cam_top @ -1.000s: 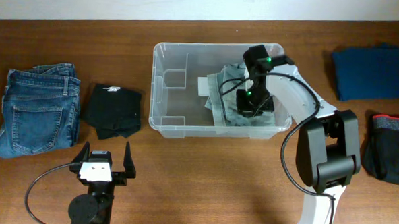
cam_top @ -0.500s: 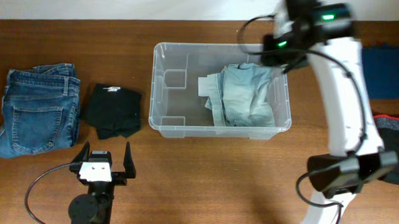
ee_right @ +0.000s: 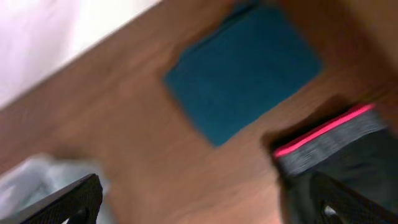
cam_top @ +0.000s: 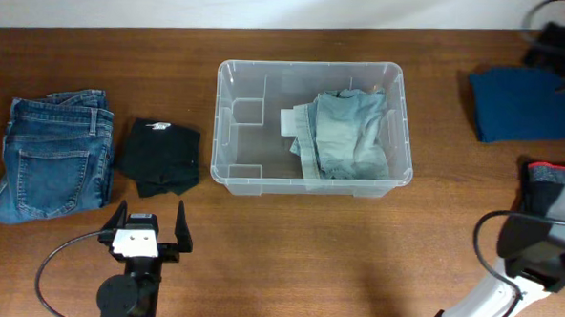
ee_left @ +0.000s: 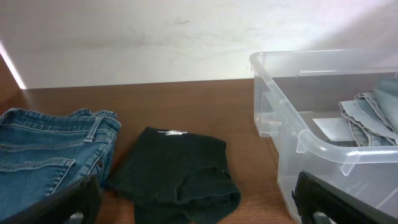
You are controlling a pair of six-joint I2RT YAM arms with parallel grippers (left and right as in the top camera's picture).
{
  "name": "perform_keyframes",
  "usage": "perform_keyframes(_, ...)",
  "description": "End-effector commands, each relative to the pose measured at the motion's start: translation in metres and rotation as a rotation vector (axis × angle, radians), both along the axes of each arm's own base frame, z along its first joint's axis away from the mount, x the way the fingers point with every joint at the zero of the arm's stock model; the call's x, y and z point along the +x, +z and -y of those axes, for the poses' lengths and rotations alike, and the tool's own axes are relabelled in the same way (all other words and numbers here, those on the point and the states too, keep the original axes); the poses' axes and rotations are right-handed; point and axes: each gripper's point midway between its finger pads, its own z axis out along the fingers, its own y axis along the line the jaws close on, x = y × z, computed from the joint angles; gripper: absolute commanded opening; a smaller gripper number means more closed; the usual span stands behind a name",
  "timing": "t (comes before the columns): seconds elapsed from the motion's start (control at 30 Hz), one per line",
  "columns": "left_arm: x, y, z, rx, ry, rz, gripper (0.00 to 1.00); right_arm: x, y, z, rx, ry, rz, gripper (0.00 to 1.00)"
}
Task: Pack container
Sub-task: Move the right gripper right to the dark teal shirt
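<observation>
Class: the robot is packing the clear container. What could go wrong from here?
The pale denim garment lies bunched in the container's right half, so later clothes may pile high there and spill. The right pincer is open and its camera view is blurred; a grasp on the folded blue cloth might miss or unfold it.

container (cam_top: 248,143) left half free, pale denim (cam_top: 346,134) fills right

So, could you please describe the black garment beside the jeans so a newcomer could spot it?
Find the clear container in the middle of the table and look left. The black garment lies between it and the folded blue jeans. Unlike the denim, it is small, plain black, with a tiny white mark.
</observation>
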Motion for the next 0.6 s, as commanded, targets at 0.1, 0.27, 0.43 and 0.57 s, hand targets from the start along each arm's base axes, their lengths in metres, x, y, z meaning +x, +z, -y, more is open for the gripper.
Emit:
perform_keyframes(0.1, 0.0, -0.001, 0.001, 0.014, -0.011, 0.003, 0.99, 0.015, -0.038, 0.043, 0.0, -0.068, -0.03, 0.99)
perform_keyframes(0.27, 0.0, -0.001, 0.001, 0.014, -0.011, 0.003, 1.0, 0.027, -0.087, 0.053, 0.134, -0.245, -0.061, 0.99)
perform_keyframes(0.43, 0.0, -0.001, 0.001, 0.014, -0.011, 0.003, 0.99, 0.031, -0.135, 0.061, 0.283, -0.35, -0.099, 0.99)
perform_keyframes(0.57, 0.0, -0.001, 0.001, 0.014, -0.011, 0.003, 0.99, 0.029, -0.175, 0.072, 0.412, -0.366, -0.129, 0.99)
